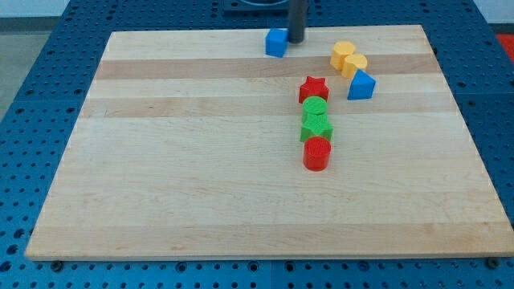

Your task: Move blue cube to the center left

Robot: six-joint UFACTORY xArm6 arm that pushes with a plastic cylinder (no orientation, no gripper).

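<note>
The blue cube (276, 42) sits near the top edge of the wooden board (177, 160), a little right of the middle. My tip (295, 40) is at the lower end of the dark rod, just to the right of the blue cube, touching or nearly touching its right side.
Two yellow blocks (348, 59) lie at the upper right with a blue triangular block (361, 85) just below them. A red star (313, 88), two green blocks (316, 119) and a red cylinder (317, 152) form a column down the middle right.
</note>
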